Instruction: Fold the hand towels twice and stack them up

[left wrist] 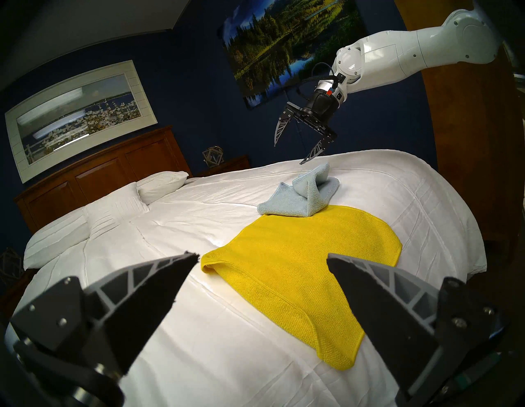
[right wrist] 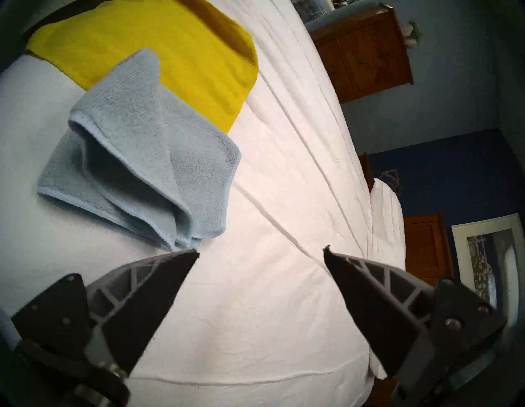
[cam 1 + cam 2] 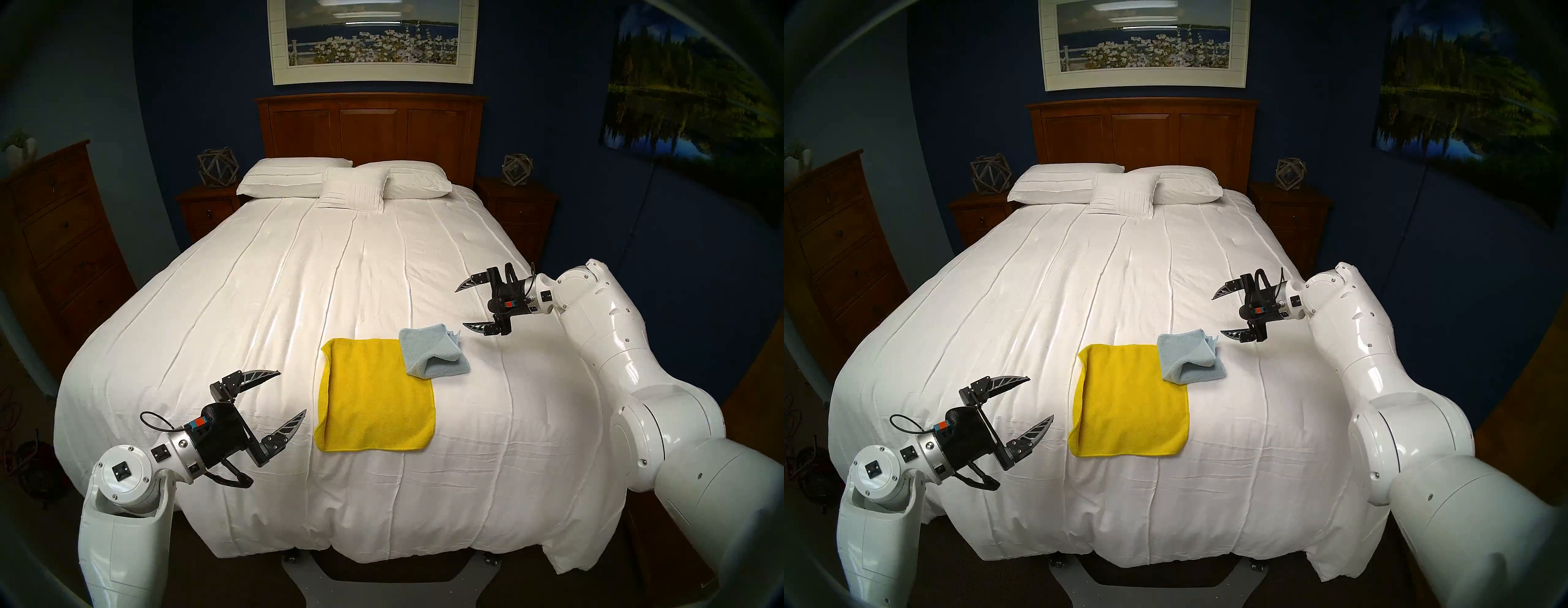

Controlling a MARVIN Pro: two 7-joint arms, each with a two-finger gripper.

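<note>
From the head camera I see both towels near the foot of the bed (image 3: 297, 276). The yellow towel (image 3: 375, 397) lies flat and looks unfolded or folded only once; its left edge is slightly turned under. The blue towel (image 3: 432, 350) sits in a loose, bunched fold, overlapping the yellow one's far right corner. My left gripper (image 3: 290, 392) hangs just left of the yellow towel, fingers spread and holding nothing. My right gripper (image 3: 462, 305) hovers just right of the blue towel, also spread and empty.

The second head view shows the same layout: yellow towel (image 3: 1129, 403) flat, blue towel (image 3: 1189, 356) rumpled on its corner, both grippers clear of cloth.

My left wrist view looks across the yellow towel (image 1: 306, 272), with its curled near edge between my spread fingers (image 1: 159, 287). The right gripper (image 1: 289, 153) hangs just beyond the blue towel (image 1: 301, 196).

My right wrist view shows the blue towel (image 2: 142, 153) close up: layers gaping, edges misaligned, one corner just beside my finger (image 2: 159, 287).

I judge this to be between folds: the blue towel is roughly folded, and it comes next. I'd pinch the yellow towel's left edge and carry it over to the right, but the blue towel must first come off that corner.
</note>
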